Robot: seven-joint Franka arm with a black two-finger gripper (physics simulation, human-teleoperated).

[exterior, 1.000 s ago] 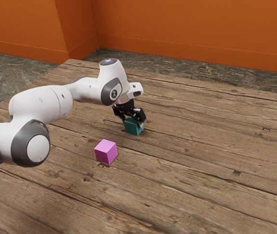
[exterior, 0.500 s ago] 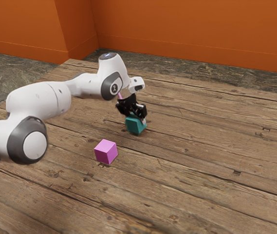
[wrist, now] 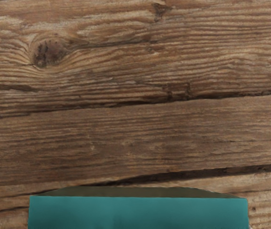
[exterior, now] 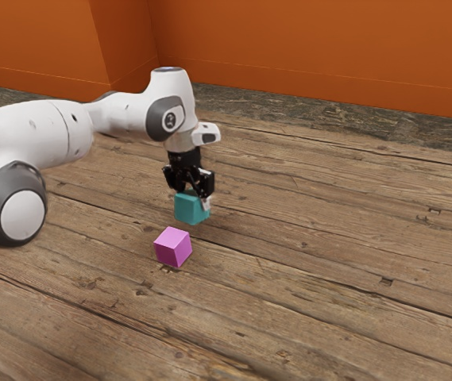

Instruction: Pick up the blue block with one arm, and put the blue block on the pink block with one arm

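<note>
— So, what takes up the most room?
— Wooden planks of the table (exterior: pixel 329 262) run across the whole scene; an orange wall (exterior: pixel 329 40) stands behind them; the white arm (exterior: pixel 43 143) comes in from the exterior view's left and bends down toward the boards.

— And the gripper?
— The black gripper (exterior: pixel 187 193) points downward; its two fingers clamp the blue block (exterior: pixel 190 209) from two sides, so it is gripping that block.

— Where is that block, exactly?
— It hangs under the hand, tilted a little and seemingly clear of the planks; the wrist view has its teal face (wrist: pixel 137 212) close under the camera, with wood grain beyond it.

— And the pink one?
— The pink block (exterior: pixel 172 247) sits on the table just below the held block and a little toward the exterior view's left; the two are near but apart.
</note>
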